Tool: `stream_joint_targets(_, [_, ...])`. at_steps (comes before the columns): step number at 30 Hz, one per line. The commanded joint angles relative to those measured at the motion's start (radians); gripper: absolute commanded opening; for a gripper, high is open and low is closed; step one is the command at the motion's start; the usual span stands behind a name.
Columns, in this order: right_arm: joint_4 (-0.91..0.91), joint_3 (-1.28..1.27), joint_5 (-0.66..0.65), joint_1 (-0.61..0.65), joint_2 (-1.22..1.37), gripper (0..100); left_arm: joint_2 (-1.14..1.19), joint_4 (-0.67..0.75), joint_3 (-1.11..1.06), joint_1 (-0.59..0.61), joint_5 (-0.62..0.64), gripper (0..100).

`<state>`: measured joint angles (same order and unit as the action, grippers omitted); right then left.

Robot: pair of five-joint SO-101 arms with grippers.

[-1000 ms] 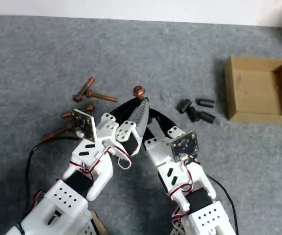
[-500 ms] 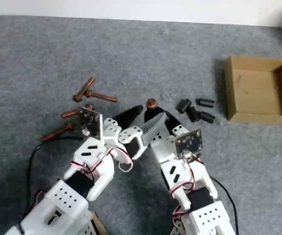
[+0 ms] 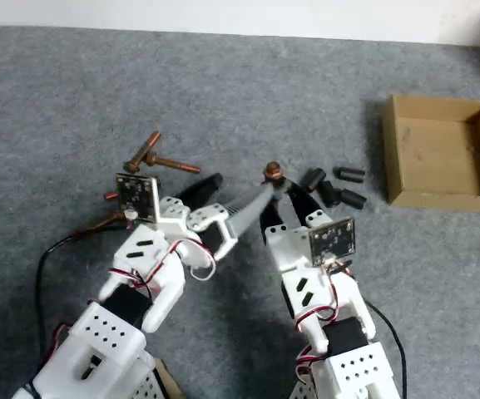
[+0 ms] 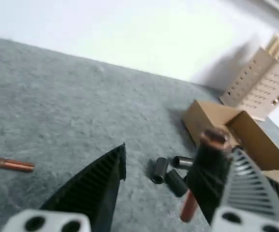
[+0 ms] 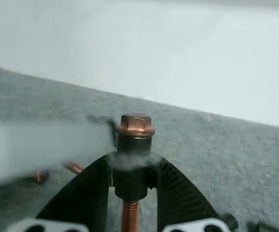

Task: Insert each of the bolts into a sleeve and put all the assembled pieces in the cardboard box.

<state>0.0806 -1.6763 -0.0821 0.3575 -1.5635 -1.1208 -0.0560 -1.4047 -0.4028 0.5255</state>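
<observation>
Right pincer (image 5: 132, 164) was clamped tight on a black sleeve (image 5: 131, 184), and there was a copper bolt (image 5: 135, 124) run straight through it! The bolt's long axis stood close to upright: flanged hex head on top, threaded shank poking out below the sleeve toward the surface (image 3: 73, 91). From the high view the bolt (image 3: 273, 173) was seen almost end-on, head facing up, raised just above the right pincer (image 3: 283, 193), in the middle of the surface between the two piles.

Left pincer (image 3: 241, 187) was spread wide, nothing in it. One finger was matte black and ribbed; the other, pale grey and ribbed, lay just beside the sleeve (image 4: 208, 166). Touching or not, I couldn't tell. From the left wrist the bolt (image 4: 214, 138) leaned a little, head high, copper shank slanting down.

Loose bolts (image 3: 173, 164) lay flat in a scatter on the left arm's side, long and slim, pointing every which way. Loose sleeves (image 3: 349, 174), short smooth black cylinders, lay on their sides on the other side of the held piece, between it and the cardboard box (image 3: 406, 199). The box was a shallow brown open tray, sitting well off on the right arm's side. The surface was grey, rough carpet-like felt.
</observation>
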Motion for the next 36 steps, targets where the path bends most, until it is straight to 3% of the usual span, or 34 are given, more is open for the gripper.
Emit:
stream_joint_targets(1, [0.007, -0.154, 0.018, -0.019, -0.022, 0.5, -0.016, -0.008, 0.062, 0.010, 0.008, 28])
stream_joint_targets(11, [0.027, -0.114, 0.012, -0.145, -0.018, 0.5, -0.015, 0.003, 0.031, 0.012, 0.008, 27])
stream_joint_targets(15, [0.101, -0.065, 0.017, -0.211, -0.018, 0.5, 0.016, 0.124, -0.021, 0.033, 0.008, 27])
stream_joint_targets(24, [0.222, 0.021, 0.009, -0.292, -0.016, 0.5, 0.564, 0.333, 0.131, 0.082, 0.006, 27])
stream_joint_targets(27, [0.283, 0.067, -0.046, -0.302, -0.016, 0.5, 0.737, 0.397, 0.177, 0.082, 0.005, 27])
stream_joint_targets(31, [0.335, 0.108, -0.081, -0.305, -0.016, 0.5, 0.788, 0.480, 0.180, 0.082, 0.000, 27])
stream_joint_targets(36, [0.397, 0.200, -0.107, -0.321, 0.091, 0.5, 0.743, 0.381, 0.188, 0.082, 0.000, 27])
